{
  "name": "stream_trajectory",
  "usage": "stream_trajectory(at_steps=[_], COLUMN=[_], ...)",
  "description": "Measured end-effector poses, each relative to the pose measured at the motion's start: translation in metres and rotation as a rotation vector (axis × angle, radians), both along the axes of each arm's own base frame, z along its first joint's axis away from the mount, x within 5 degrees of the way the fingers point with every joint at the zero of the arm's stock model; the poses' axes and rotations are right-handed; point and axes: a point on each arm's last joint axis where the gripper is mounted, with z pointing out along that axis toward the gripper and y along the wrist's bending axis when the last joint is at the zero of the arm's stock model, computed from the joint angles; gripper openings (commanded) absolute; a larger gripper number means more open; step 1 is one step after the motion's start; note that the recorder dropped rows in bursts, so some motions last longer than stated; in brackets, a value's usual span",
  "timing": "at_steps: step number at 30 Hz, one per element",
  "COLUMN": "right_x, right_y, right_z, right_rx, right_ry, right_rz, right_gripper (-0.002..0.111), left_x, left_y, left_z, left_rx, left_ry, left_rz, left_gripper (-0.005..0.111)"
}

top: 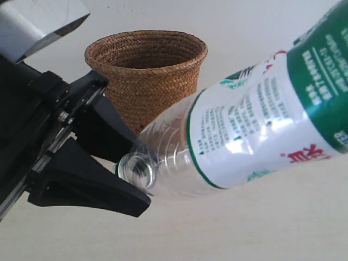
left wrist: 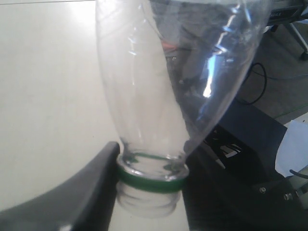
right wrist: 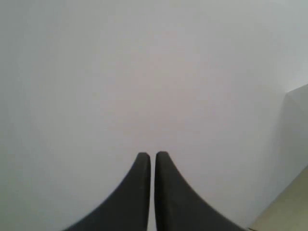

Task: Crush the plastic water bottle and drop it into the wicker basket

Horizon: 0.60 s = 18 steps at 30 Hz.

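Note:
The plastic water bottle (top: 255, 125) hangs in the air, tilted, close to the exterior camera, its green-and-white label with red characters filling the right side. My left gripper (top: 136, 171) is shut on its open, capless neck. In the left wrist view the black fingers (left wrist: 91, 192) clamp either side of the green neck ring, and the clear bottle (left wrist: 168, 86) rises away with creases in its wall. Behind the bottle the brown wicker basket (top: 147, 81) stands upright. My right gripper (right wrist: 152, 156) is shut on nothing, faces a blank pale surface, and is absent from the exterior view.
The pale tabletop (top: 244, 228) lies under the bottle. In the left wrist view the table ends and dark equipment (left wrist: 250, 134) with a cable (left wrist: 260, 82) sits beyond its edge. The left arm's black body (top: 32, 125) fills the exterior view's left side.

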Motion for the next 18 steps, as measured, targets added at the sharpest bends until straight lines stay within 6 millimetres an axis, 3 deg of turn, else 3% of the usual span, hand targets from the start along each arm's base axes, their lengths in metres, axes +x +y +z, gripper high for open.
stream_trajectory(at_steps=[12, 18], right_x=[0.000, 0.000], right_y=[0.000, 0.000], right_z=[0.000, 0.000], right_rx=[0.000, 0.000], right_ry=[0.000, 0.000], right_rz=[0.000, 0.000], right_gripper=[0.000, 0.000], left_x=[0.000, 0.001], left_y=[0.000, 0.008], left_z=[0.000, -0.016], left_rx=[0.005, 0.165], left_ry=[-0.002, 0.039], left_rz=[-0.001, 0.043], left_gripper=[0.004, 0.004])
